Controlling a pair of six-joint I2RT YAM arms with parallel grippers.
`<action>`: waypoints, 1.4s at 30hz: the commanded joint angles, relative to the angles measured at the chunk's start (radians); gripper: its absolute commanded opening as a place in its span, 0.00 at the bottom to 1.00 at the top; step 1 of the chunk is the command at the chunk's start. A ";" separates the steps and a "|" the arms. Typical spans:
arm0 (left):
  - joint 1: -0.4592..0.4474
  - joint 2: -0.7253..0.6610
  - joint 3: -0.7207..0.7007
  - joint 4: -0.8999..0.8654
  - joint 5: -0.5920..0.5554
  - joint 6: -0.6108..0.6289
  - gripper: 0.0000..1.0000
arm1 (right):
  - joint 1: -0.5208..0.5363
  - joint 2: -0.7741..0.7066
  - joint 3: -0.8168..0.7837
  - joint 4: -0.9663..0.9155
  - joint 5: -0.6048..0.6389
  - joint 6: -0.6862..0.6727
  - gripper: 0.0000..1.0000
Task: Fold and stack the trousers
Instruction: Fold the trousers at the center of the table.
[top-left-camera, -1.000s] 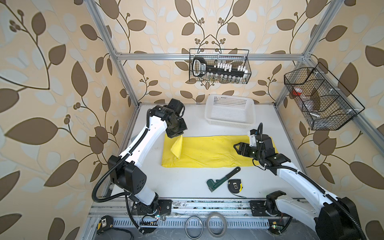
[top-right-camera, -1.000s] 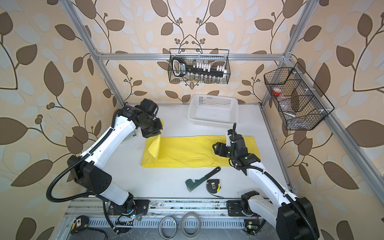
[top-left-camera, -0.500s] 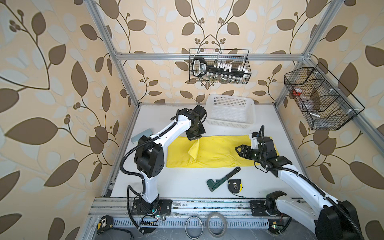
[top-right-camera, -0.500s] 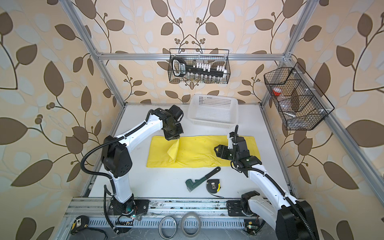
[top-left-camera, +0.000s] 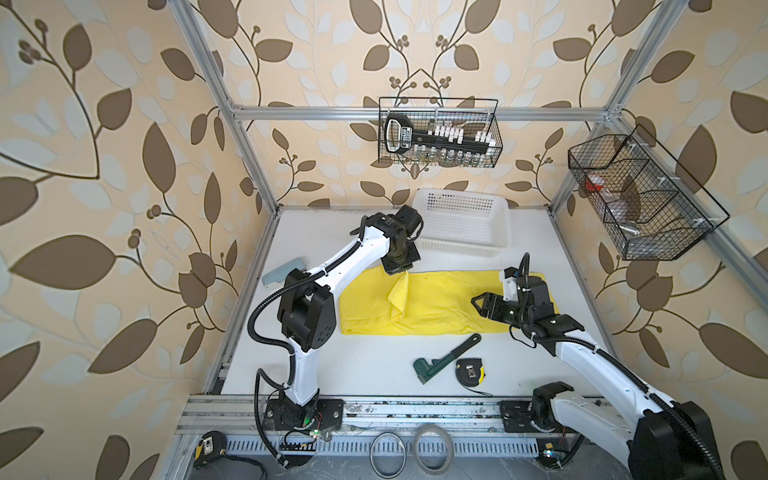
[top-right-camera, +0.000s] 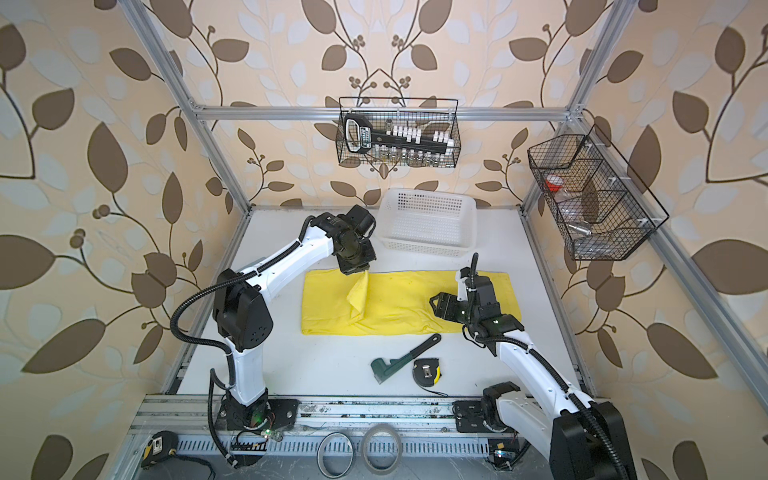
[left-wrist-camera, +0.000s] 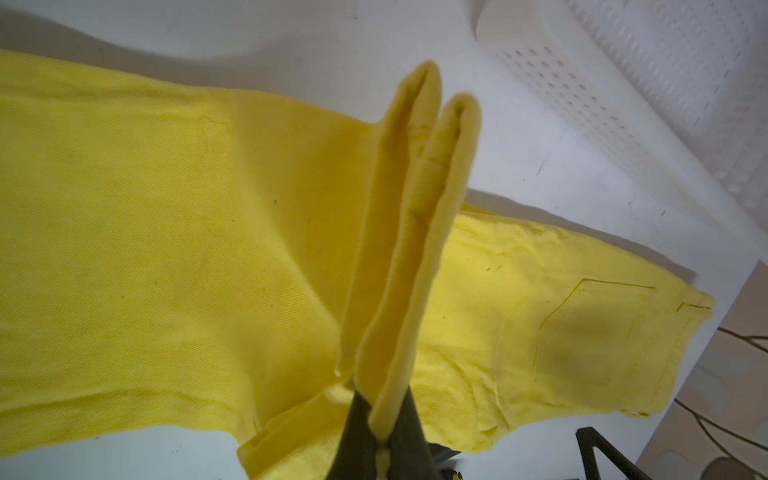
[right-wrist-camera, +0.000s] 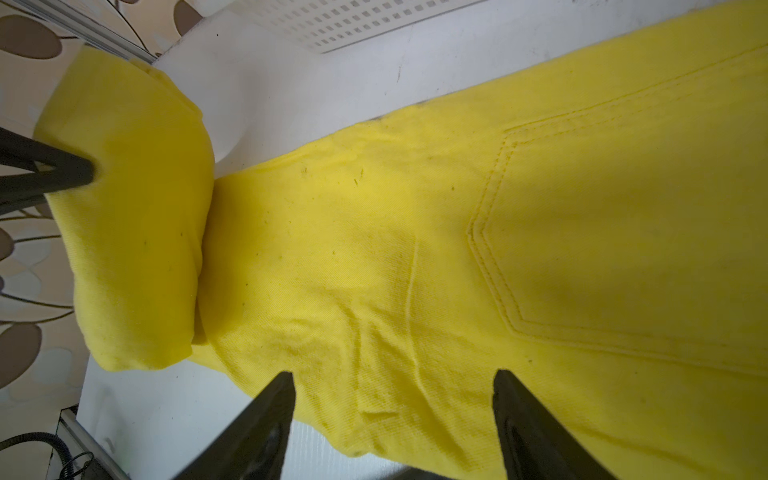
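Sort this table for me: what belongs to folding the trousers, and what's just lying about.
In the job:
trousers
left gripper, shut on the lifted leg ends
right gripper, open over the pocket end

Lying about:
green pipe wrench
tape measure
white basket, use unclear

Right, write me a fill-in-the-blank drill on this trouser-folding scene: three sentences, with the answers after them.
1. The left gripper is shut on a raised fold of the ____ trousers.
2. The right gripper is over the trousers with its jaws ____.
3. The wrench beside the tape measure is ____.

Missing words: yellow; open; green.
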 joint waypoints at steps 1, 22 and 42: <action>-0.013 0.013 0.011 0.009 -0.004 -0.011 0.00 | -0.002 0.007 -0.017 0.014 -0.021 -0.014 0.76; -0.084 0.185 0.103 0.059 0.140 0.002 0.00 | -0.012 0.025 -0.037 0.026 -0.023 -0.023 0.76; -0.126 0.237 0.177 0.031 0.144 0.010 0.00 | -0.012 0.014 -0.057 0.021 -0.013 -0.018 0.76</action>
